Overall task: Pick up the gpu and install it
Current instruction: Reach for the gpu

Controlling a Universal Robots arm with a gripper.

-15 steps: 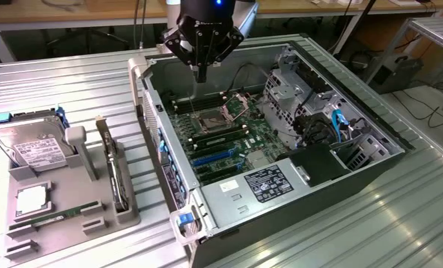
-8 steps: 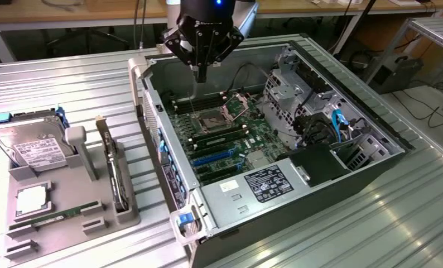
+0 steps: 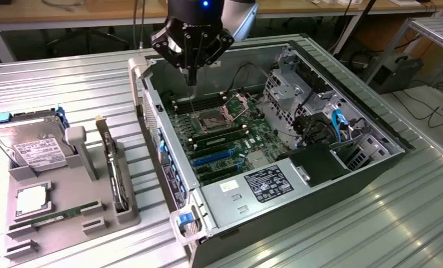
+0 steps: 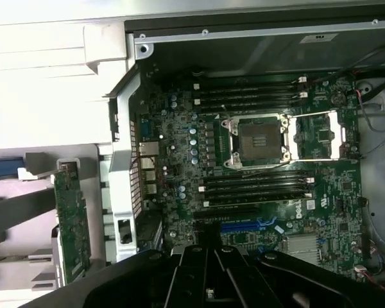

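Observation:
The gpu (image 3: 116,167) stands on its edge in a slot of the grey holder tray (image 3: 80,206), on the exterior view's left of the open computer case (image 3: 281,139). It looks like a thin dark card. In the wrist view the gpu (image 4: 70,218) shows its green board side beside the case wall. My gripper (image 3: 192,81) hangs over the far end of the case, above the motherboard (image 3: 221,134), well apart from the card. Its fingers (image 4: 202,260) are shut together with nothing between them. The blue card slots (image 4: 256,226) lie just ahead of them.
A silver hard drive (image 3: 32,146), a processor chip (image 3: 29,200) and a green memory stick (image 3: 54,215) also sit in the tray. Inside the case are the processor socket (image 4: 256,142), drive cages (image 3: 303,95) and cables (image 3: 337,125). A ribbed metal table (image 3: 72,89) lies all around.

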